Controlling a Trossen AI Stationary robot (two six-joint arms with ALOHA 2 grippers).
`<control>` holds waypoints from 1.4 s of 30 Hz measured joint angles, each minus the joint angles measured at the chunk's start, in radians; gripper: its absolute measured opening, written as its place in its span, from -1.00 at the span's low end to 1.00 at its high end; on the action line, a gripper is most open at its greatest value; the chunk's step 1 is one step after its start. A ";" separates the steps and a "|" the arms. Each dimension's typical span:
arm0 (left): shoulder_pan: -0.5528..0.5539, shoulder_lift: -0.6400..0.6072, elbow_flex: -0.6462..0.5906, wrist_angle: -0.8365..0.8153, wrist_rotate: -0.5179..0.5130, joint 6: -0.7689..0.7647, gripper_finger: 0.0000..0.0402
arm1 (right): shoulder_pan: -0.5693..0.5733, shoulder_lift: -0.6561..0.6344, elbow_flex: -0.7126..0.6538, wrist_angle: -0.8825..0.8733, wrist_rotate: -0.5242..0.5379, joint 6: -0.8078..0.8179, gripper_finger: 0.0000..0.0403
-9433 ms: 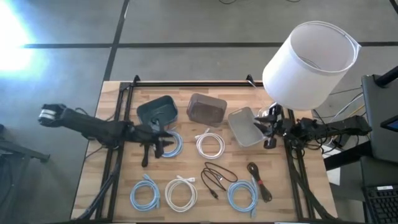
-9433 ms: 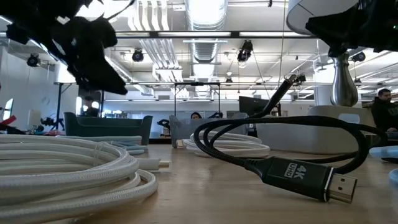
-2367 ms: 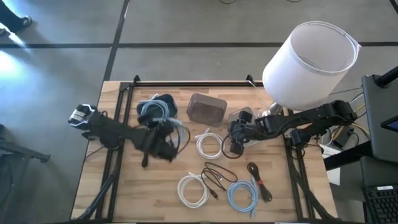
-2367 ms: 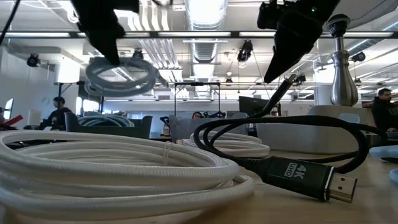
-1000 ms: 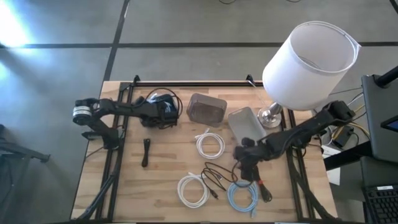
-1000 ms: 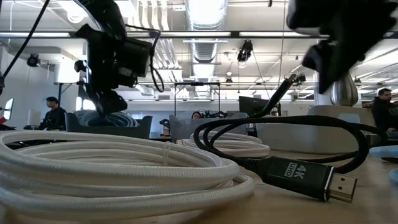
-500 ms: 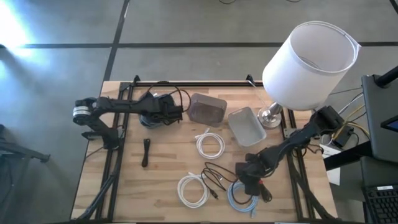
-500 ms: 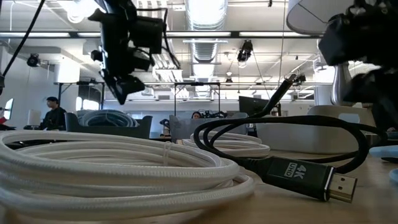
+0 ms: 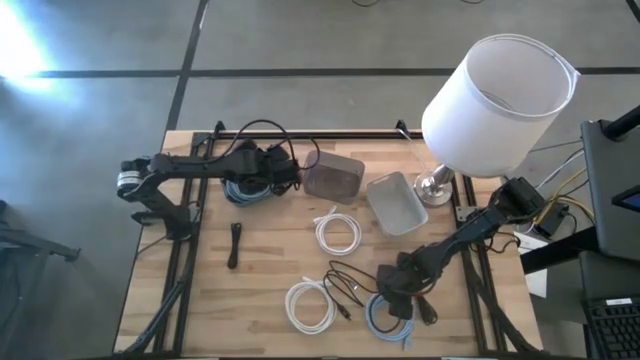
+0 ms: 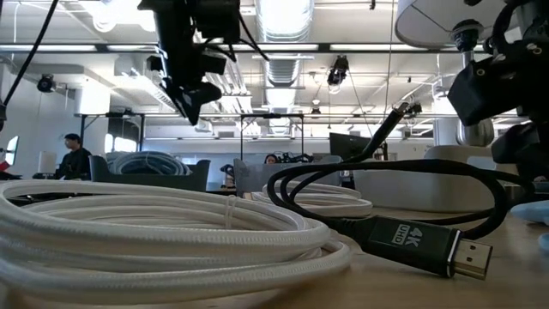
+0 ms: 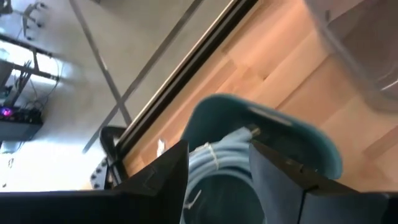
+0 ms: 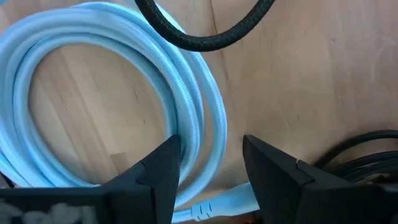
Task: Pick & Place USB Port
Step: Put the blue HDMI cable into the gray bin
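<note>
Right tool (image 12: 208,163) hung open, jaws straddling the blue cable (image 12: 186,93) on the counter (image 9: 270,250). Left tool (image 11: 217,171) sat open above the teal bin (image 11: 273,134). Next move, likely: lower, clamp the strand.

open-plan robotics lab or office: exposed ceiling ducts (image 10: 283,21) and strip lights overhead, polished concrete floor (image 9: 100,110), wooden bench (image 9: 270,260) with black frame rail (image 9: 310,132) along its far edge, desks behind, a person (image 10: 75,159) seated far left.
</note>
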State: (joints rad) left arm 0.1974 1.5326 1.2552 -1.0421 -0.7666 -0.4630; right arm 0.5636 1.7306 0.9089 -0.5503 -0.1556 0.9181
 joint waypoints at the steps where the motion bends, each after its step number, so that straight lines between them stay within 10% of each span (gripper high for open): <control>1: 0.000 0.000 0.000 0.016 0.000 0.018 -0.14 | 0.000 0.000 0.000 -0.001 0.002 0.009 -0.20; 10: -0.004 0.000 -0.019 0.145 0.032 0.054 -0.14 | 0.002 -0.002 0.006 0.049 -0.007 -0.002 -0.76; 22: -0.073 0.003 -0.068 0.525 0.563 0.218 -0.19 | 0.009 -0.022 0.184 -0.049 -0.016 -0.116 -0.82; 30: -0.174 0.004 -0.132 0.867 0.824 0.150 -0.22 | 0.048 -0.023 0.391 -0.386 0.200 -0.198 -0.83; 42: -0.289 0.004 -0.178 1.049 0.829 0.117 -0.23 | 0.055 -0.025 0.570 -0.671 0.560 -0.492 -0.80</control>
State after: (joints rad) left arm -0.0912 1.5370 1.0772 0.0065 0.0620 -0.3457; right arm 0.6189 1.7058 1.4785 -1.2211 0.4048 0.4258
